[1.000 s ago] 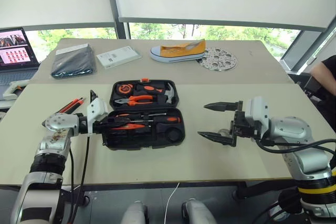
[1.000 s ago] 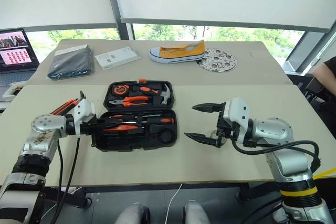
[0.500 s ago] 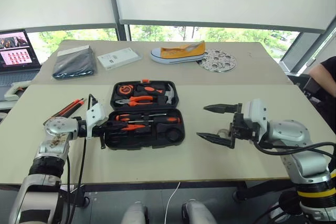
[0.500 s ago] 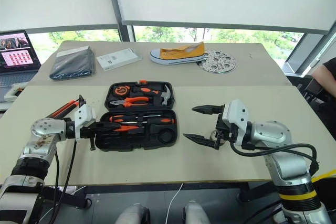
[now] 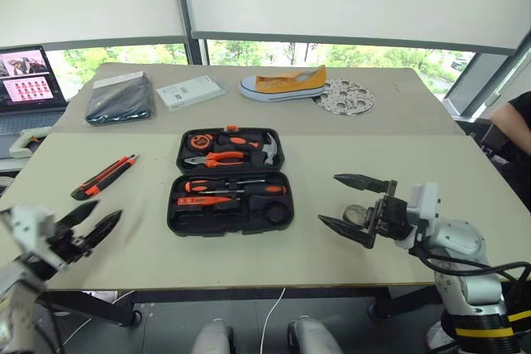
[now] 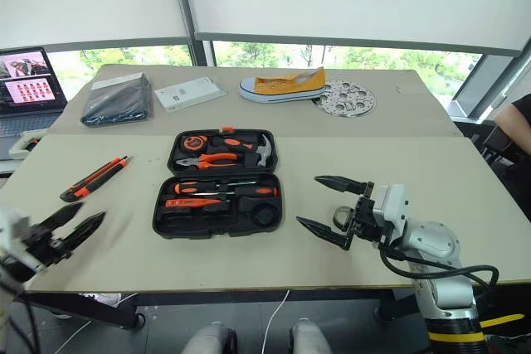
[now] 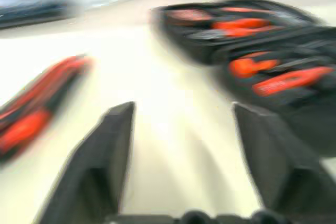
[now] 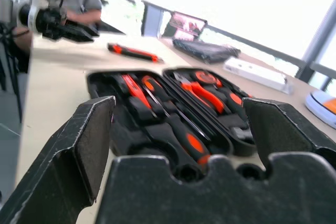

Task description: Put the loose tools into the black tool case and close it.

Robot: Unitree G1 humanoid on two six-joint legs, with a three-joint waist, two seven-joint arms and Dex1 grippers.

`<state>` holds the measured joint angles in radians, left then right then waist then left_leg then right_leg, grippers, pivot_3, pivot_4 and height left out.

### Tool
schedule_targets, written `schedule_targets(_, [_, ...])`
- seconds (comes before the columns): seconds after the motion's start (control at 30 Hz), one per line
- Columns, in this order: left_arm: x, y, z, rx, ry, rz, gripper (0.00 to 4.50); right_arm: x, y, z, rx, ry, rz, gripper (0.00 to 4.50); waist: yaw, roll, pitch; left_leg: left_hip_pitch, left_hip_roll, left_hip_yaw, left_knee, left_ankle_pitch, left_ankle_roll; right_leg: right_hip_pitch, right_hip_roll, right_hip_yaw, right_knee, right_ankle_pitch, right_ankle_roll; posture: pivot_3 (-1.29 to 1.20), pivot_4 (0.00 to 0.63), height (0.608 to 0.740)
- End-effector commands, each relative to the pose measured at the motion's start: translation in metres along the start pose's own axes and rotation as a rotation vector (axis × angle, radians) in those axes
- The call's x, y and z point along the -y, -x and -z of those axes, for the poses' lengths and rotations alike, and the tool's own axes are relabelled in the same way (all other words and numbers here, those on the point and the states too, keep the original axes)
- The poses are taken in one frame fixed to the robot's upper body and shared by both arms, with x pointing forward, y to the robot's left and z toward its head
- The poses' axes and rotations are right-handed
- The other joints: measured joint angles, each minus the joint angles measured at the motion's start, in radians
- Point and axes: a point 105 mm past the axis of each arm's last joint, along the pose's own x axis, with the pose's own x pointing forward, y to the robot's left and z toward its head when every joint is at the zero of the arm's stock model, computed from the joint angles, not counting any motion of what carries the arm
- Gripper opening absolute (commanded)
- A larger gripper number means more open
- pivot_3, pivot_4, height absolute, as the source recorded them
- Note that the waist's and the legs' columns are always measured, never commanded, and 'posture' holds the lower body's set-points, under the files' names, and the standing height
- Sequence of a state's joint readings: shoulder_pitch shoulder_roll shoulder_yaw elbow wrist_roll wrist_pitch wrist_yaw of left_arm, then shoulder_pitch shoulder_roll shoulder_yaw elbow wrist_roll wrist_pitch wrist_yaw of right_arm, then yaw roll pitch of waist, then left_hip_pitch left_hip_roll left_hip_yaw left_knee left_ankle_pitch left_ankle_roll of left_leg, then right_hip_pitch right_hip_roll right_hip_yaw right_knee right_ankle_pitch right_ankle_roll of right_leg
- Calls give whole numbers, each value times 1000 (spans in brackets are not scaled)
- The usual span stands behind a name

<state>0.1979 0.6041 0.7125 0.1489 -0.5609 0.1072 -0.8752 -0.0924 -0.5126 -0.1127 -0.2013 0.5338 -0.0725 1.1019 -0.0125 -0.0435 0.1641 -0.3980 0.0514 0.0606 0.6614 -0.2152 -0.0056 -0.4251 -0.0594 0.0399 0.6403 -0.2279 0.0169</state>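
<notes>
Partly cut off, left tool spread, right tool spread, knife blurred.

No legible text, label, brand or number on any item; laptop screen content too small to read.

Beige table, open tool case, utility knife, shoe, pouch

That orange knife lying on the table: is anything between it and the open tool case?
Nothing visible. Bare table lies between the knife and the open case; the open left gripper hovers nearer the table's edge.
</notes>
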Motion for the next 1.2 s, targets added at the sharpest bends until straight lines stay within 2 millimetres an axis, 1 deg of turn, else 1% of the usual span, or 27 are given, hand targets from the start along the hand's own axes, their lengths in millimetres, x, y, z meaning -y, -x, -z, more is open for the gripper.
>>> schedule_targets(0.03, [-28, 33, -14, 79, 10, -199, 4402, -1, -1, -13, 68, 47, 22, 4500, 1, 0, 0, 0, 0, 0, 0, 0, 0, 0, 0, 0, 0, 0, 0, 0, 150, 740])
schedule_targets(0.1, [-40, 49, -9, 66, 34, -283, 4402, -4, -3, -14, 82, 47, 31, 4500, 1, -1, -1, 0, 0, 0, 0, 0, 0, 0, 0, 0, 0, -1, -1, 0, 150, 740])
schedule_targets(0.17, [-46, 57, -5, 51, 52, -331, 4402, -6, -6, -16, 90, 56, 36, 4500, 1, -1, -1, 0, 1, 0, 0, -1, -2, 0, 0, 0, 0, -1, -2, 0, 150, 740])
schedule_targets(0.2, [-47, 55, -4, 42, 50, -344, 4402, -7, -6, -16, 93, 55, 43, 4500, 2, -1, -1, 0, 1, 0, 0, -3, -5, 0, 0, 0, 0, -1, -2, 0, 150, 740])
schedule_targets(0.27, [-49, 46, -4, -2, 15, -335, 4402, -7, -7, -17, 94, 55, 53, 4500, 5, -2, -1, 0, 0, 0, 0, -3, -5, 0, -1, -1, 0, -1, -2, 0, 150, 740])
schedule_targets(0.33, [-56, 26, -15, -16, -8, -337, 4402, -6, -10, -18, 94, 51, 61, 4500, 9, -3, -2, 0, 0, 0, 0, -3, -6, 0, -1, -2, 0, -1, -2, 0, 150, 740])
schedule_targets(0.37, [-58, 12, -22, -25, -15, -316, 4402, -6, -11, -19, 95, 46, 63, 4500, 15, -5, -3, 0, 0, 0, 0, -3, -6, 0, -1, -2, 0, -1, -2, 0, 150, 740])
schedule_targets(0.4, [-59, 2, -27, -33, -21, -302, 4402, -5, -12, -19, 95, 43, 65, 4500, 19, -6, -3, -1, 0, 0, 0, -4, -8, -1, 0, -4, 0, -1, -2, 0, 150, 740])
schedule_targets(0.5, [-50, -35, -37, -105, -33, -180, 4402, -3, -15, -20, 94, 42, 66, 4500, 22, -8, -5, -1, 1, 0, 0, -4, -9, -1, 0, -5, 0, -1, -3, 0, 150, 740])
schedule_targets(0.53, [-45, -51, -40, -132, -25, -130, 4402, -2, -16, -20, 92, 46, 65, 4500, 21, -8, -5, -1, 1, 0, 0, -4, -9, -1, 0, -5, 0, -1, -3, 0, 150, 740])
schedule_targets(0.6, [-38, -76, -39, -216, -20, -58, 4402, 0, -18, -22, 87, 50, 64, 4500, 21, -8, -5, -1, 0, 1, 0, -4, -9, -1, -1, -5, 0, -1, -3, 0, 150, 740])
schedule_targets(0.67, [-36, -91, -34, -289, -19, -25, 4402, 2, -20, -23, 86, 56, 63, 4500, 20, -8, -5, -1, 0, 1, 0, -1, -4, -1, 0, -5, 0, 0, -3, 0, 150, 740])
schedule_targets(0.7, [-36, -97, -32, -315, -29, -20, 4402, 2, -21, -23, 85, 58, 63, 4500, 16, -8, -5, -1, 0, 1, -1, 0, -2, -1, 0, -6, 0, 2, 1, 0, 150, 740])
schedule_targets(0.8, [-40, -120, -31, -364, -51, -45, 4402, 4, -22, -26, 83, 64, 63, 4500, 2, -9, -5, -3, 0, 1, -2, -1, -3, -2, 1, -5, 0, 2, -1, 0, 150, 740])
schedule_targets(0.83, [-40, -126, -32, -367, -59, -55, 4402, 4, -22, -27, 83, 66, 64, 4500, -1, -9, -5, -4, 0, 0, -2, -1, -3, -2, 2, -6, 1, 3, -3, 0, 150, 740])
schedule_targets(1.0, [-40, -148, -35, -380, -95, -110, 4402, 3, -19, -29, 72, 65, 78, 4500, -1, -10, -6, -8, 0, -1, -2, -2, -3, -6, 2, -5, 0, 3, -3, 0, 150, 740])
schedule_targets(1.07, [-38, -152, -32, -405, -87, -105, 4402, 2, -16, -29, 65, 64, 83, 4500, 0, -10, -6, -9, -1, -1, -2, -2, -3, -6, 1, -6, 0, 3, -3, 0, 150, 740])
schedule_targets(1.13, [-35, -150, -22, -466, -64, -89, 4402, 1, -15, -29, 60, 63, 85, 4500, -1, -10, -6, -9, -2, -1, -2, -2, -3, -6, 1, -6, 0, 3, -2, 0, 150, 740])
schedule_targets(1.2, [-37, -145, -13, -521, -53, -90, 3879, 1, -14, -29, 57, 62, 86, 4500, -3, -10, -6, -9, -2, -1, -2, -2, -3, -6, 1, -5, 0, 3, -2, 0, 150, 740])
